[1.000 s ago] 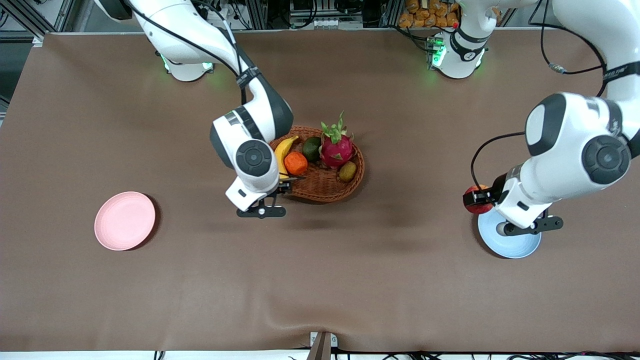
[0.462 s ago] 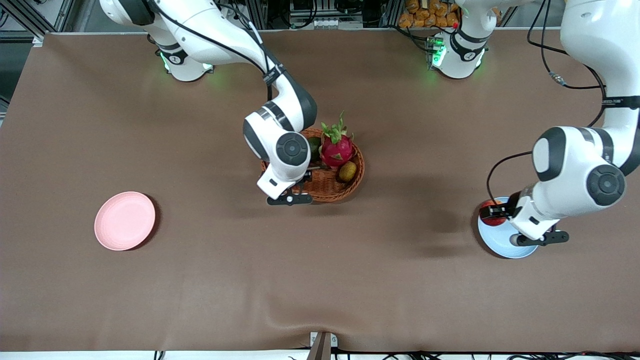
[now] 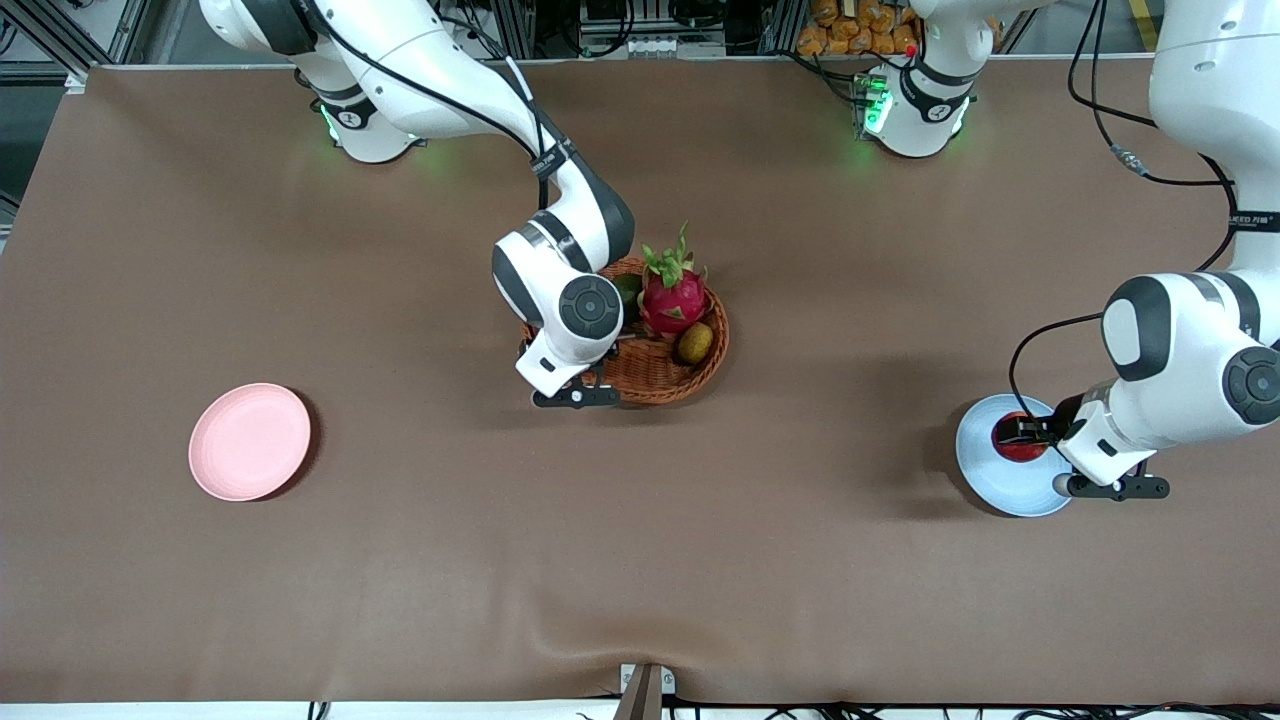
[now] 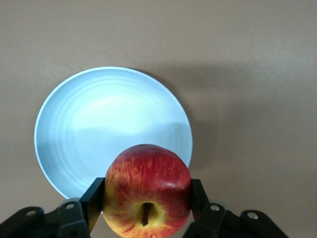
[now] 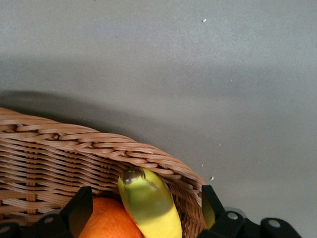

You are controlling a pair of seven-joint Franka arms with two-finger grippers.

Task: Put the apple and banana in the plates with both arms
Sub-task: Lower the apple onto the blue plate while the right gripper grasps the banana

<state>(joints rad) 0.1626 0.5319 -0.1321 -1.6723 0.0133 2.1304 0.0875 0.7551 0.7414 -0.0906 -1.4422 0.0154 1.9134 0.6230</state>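
Note:
My left gripper [image 3: 1022, 438] is shut on the red and yellow apple [image 3: 1018, 446] and holds it just above the middle of the pale blue plate [image 3: 985, 482]. In the left wrist view the apple [image 4: 147, 186] sits between both fingers [image 4: 94, 198], with the blue plate [image 4: 99, 124] under it. My right gripper [image 3: 600, 362] is open and low over the wicker basket's rim. The banana [image 5: 148, 203] lies between its fingers [image 5: 81, 208], dark end against the basket wall; the right wrist hides it in the front view. The pink plate [image 3: 250, 441] is bare toward the right arm's end.
The wicker basket [image 3: 700, 378] at mid-table holds a pink dragon fruit [image 3: 672, 298], a kiwi [image 3: 695, 342] and a dark green fruit [image 3: 628, 290]. An orange fruit [image 5: 106, 225] lies against the banana. Brown cloth covers the table.
My left gripper has carried the apple from beside the blue plate's rim to over its middle and lower. My right gripper has moved over the basket, covering the banana and the orange fruit.

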